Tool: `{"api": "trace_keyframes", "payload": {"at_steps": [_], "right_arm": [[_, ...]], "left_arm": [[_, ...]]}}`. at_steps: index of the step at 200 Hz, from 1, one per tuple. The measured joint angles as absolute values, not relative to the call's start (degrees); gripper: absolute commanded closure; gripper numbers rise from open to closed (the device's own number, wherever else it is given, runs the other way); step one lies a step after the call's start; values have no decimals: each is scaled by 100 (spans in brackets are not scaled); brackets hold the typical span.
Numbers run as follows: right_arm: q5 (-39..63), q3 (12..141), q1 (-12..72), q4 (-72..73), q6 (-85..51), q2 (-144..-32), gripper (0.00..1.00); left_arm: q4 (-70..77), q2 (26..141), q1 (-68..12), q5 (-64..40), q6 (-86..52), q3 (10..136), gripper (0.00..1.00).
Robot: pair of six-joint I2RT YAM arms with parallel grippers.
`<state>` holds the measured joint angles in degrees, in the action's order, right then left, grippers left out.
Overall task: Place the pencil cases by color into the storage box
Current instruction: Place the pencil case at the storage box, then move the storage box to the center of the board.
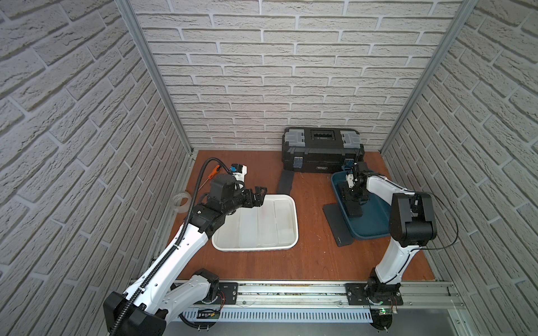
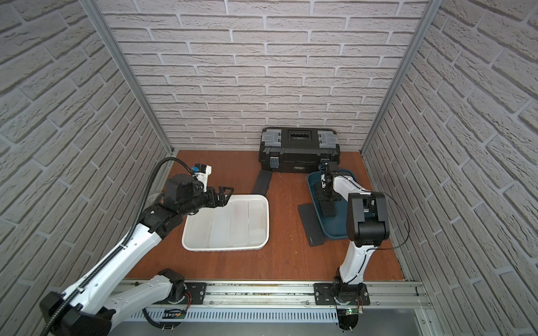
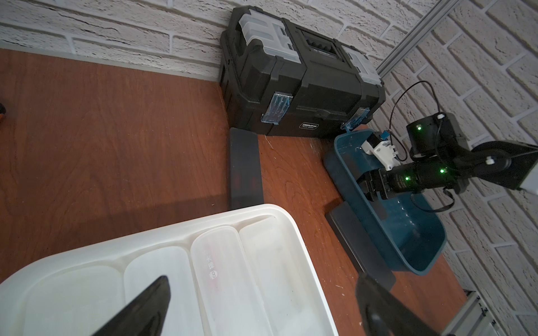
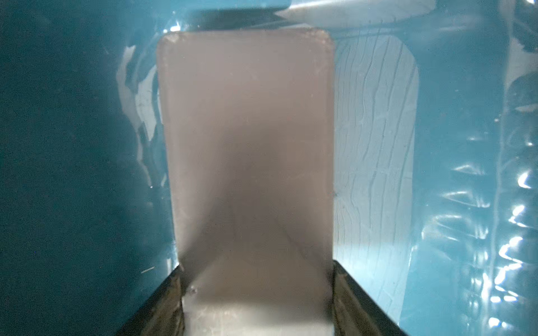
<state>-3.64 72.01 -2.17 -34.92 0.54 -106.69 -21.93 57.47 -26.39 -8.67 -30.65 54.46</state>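
1. Brick-patterned walls on three sides, brown wood tabletop [image 1: 305, 256], both arms mounted on the near rail.
2. Black toolbox [image 1: 321, 148] stands shut against the back wall. It is the largest clutter and no part of the sort.
3. White storage box [image 1: 253, 248] sits left of centre. Frosted white pencil cases [image 3: 218, 270], about four, lie side by side across its floor. No white case shows loose on the table, so this colour looks finished. Left gripper [image 1: 260, 195] hovers over the box's far edge, near its middle, jaws wide apart, holding nothing.
4. Teal storage box [image 1: 375, 221] sits on the right, its back corner close to the toolbox's right latch. Right gripper [image 4: 256, 270] reaches down inside. In the right wrist view its fingers are easing off both long edges of a black pencil case [image 4: 247, 131], whose far end is low over the box floor. I read this as release — placement in hand, jaws still opening. Cannot tell if the case lies fully flat.
5. Two black cases look left to do:
   - far loose case [image 1: 286, 182], between toolbox and white box, its far end at the toolbox foot;
   - near loose case [image 1: 337, 229], hard against the teal box's left outer side. Cannot tell if it is tucked under the rim.
6. Likely hindrances: the toolbox blocks an approach to the far loose case from behind, and the teal wall crowds one edge of the near loose case.
7. Orange-handled screwdriver [image 1: 214, 171] and clear tape roll [image 1: 181, 203] lie far left behind the left arm, well apart from both boxes.
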Motion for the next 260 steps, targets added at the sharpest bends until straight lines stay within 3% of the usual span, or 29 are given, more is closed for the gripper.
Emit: {"api": "trace_keyframes", "payload": {"at_steps": [66, 146, 206, 260], "right_arm": [[-362, 7157, -217, -3457, 51, -10547, 16], [-386, 6925, 150, -3540, -60, -8853, 16], [-456, 6987, 775, -3647, -21, -9242, 17], [-950, 6932, 854, -3625, -3, -9762, 16]], "left_arm": [[-2187, 5769, -2639, -843, -3065, 5446, 2], [-2187, 5774, -2639, -819, -3065, 5446, 2], [-2185, 5817, -2679, -821, -3072, 5446, 2], [-2185, 5817, -2714, -790, -3074, 5446, 2]]}}
